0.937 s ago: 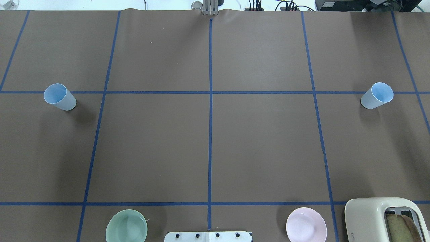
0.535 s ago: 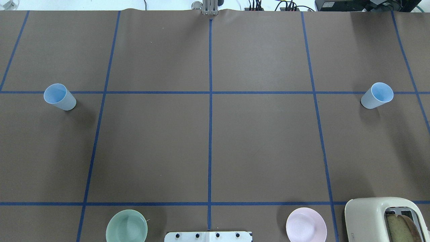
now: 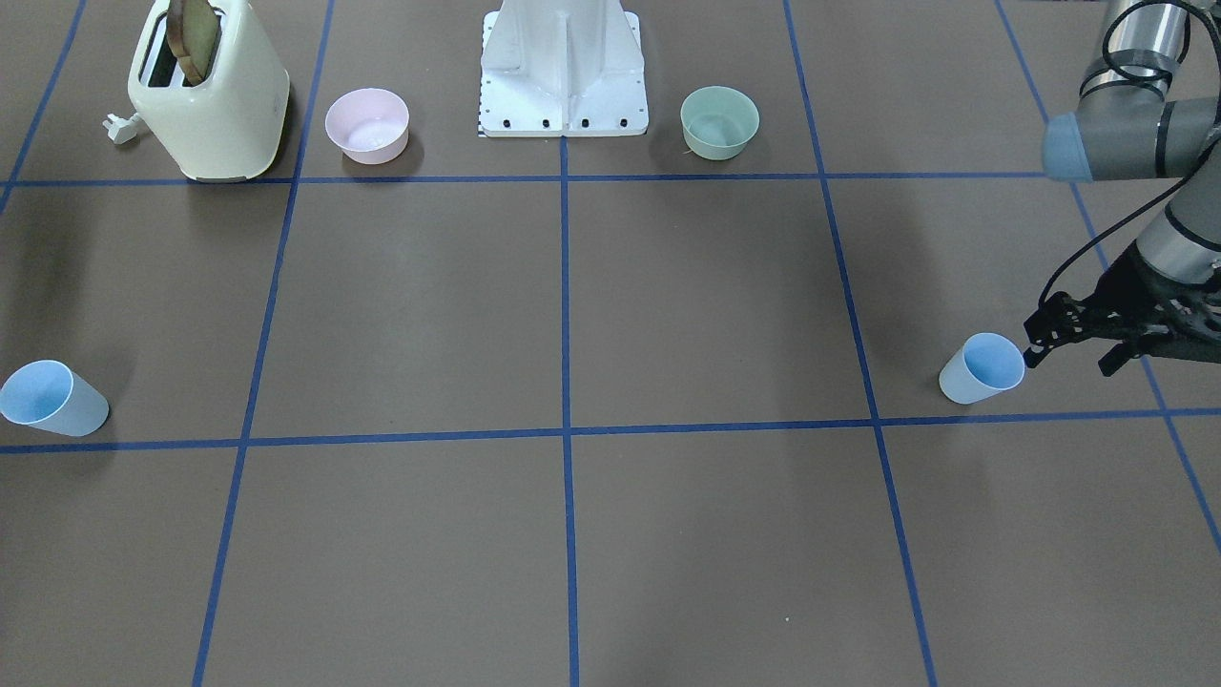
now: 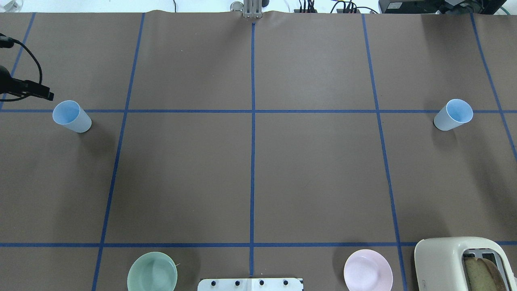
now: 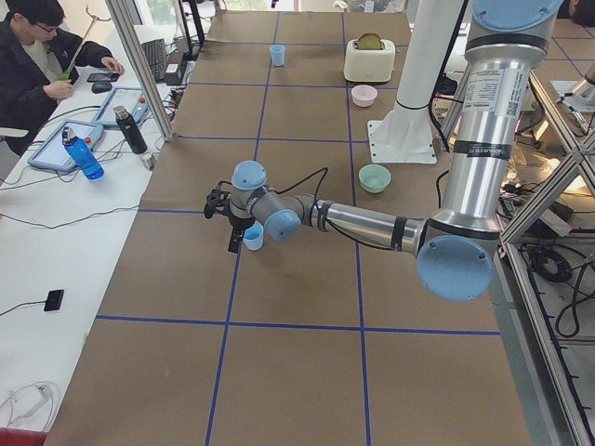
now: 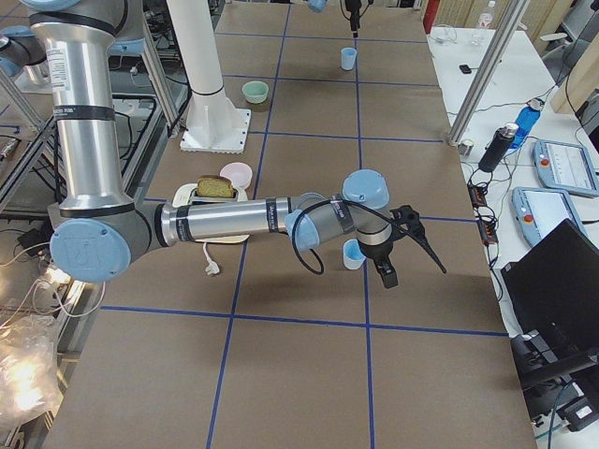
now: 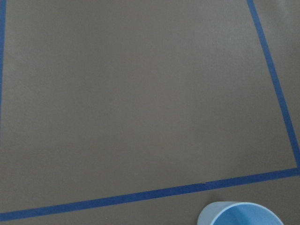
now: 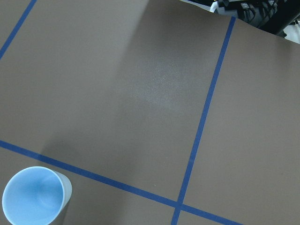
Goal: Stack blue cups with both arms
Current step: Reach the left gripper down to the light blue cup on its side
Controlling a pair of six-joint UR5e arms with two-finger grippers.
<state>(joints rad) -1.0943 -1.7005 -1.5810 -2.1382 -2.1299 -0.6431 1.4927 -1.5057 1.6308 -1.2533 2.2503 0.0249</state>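
Toaster (image 3: 219,105), pink bowl (image 3: 367,126), green bowl (image 3: 720,122) sat top of frame, well apart from my left gripper (image 3: 1066,358), agape, empty, beside a cup (image 3: 983,370). Right gripper (image 6: 417,276) showed only side-on; jaws wide open.

No legible text, numbers or brands in any view. Left arm (image 5: 372,226): printed label (image 5: 481,88) on the upright tube, characters too small to read. Right arm (image 6: 225,222): dark marking (image 6: 271,215) on the forearm near the wrist, also too small to read.
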